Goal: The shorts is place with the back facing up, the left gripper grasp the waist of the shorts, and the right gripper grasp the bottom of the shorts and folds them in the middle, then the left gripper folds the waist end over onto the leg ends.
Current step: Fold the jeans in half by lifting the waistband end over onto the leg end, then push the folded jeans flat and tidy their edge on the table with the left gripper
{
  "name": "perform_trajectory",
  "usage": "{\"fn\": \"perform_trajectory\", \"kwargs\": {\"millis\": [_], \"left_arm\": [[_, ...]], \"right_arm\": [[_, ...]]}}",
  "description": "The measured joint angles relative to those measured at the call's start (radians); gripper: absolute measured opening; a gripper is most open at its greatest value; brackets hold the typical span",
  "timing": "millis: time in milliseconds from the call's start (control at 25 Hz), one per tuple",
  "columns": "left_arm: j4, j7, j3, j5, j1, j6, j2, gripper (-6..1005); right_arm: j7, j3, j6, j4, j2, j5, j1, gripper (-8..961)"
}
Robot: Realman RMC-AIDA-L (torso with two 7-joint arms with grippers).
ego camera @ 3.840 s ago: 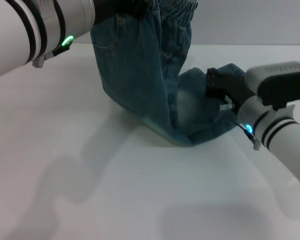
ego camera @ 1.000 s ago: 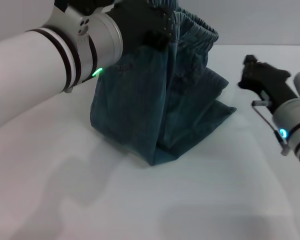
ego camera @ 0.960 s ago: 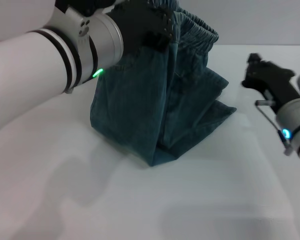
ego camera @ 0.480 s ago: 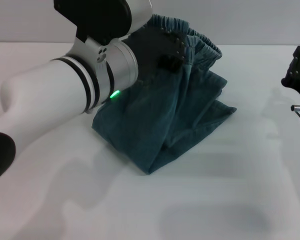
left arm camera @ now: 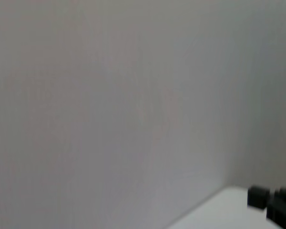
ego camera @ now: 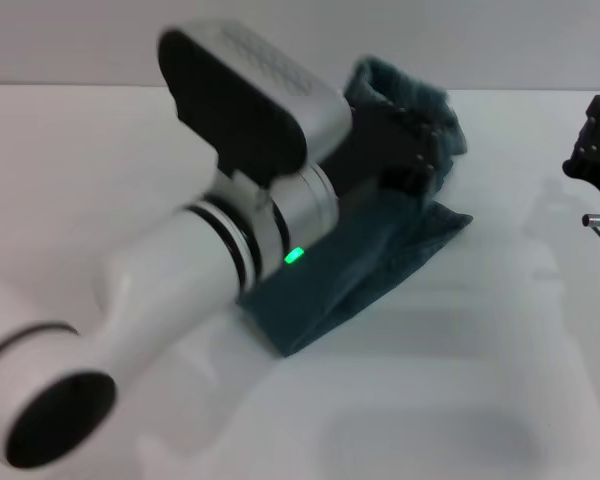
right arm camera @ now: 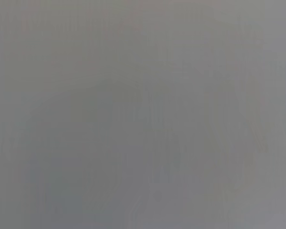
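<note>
Swinging lower and further over the white table than half a second ago, the left arm is now carrying the gathered waist down across the folded shorts, which are lying mid-table with their lower layer flat. The left gripper is starting to let go of that waist, apparently to lay it over the leg ends, which are hidden underneath. The right gripper is waiting at the table's right edge, clear of the denim; whether its claw is open cannot be told.

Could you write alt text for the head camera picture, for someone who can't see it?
The left gripper is starting to let go of the gathered waist of the blue denim shorts above the white table. The right gripper sits apart at the right edge.
</note>
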Motion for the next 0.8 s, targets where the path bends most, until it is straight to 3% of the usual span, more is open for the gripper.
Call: {"fn": "perform_trajectory", "kwargs": {"millis": [120,280,520,800], "left_arm": [[0.082,-0.026,0.04,-0.009,-0.024,0.128,-0.003,102],[0.151,-0.092,0.047,-0.012,-0.077,0.156,-0.003,125],[0.192,-0.11,0.051,-0.011,-0.078,0.21,-0.002,390],[0.178,-0.098,0.06,-0.004,0.001,0.266,0.003,662]], "right_arm": [[0.0,0.0,0.004,0.0,0.0,-0.002,0.0,-1],[0.0,-0.004,0.006,0.0,0.0,-0.005,-0.003,-1],[-0.001,-0.024,0.006,-0.005,0.0,-0.016,-0.013,-1],[-0.001,-0.062,-0.036,-0.011,-0.001,-0.065,-0.016,-1]]}}
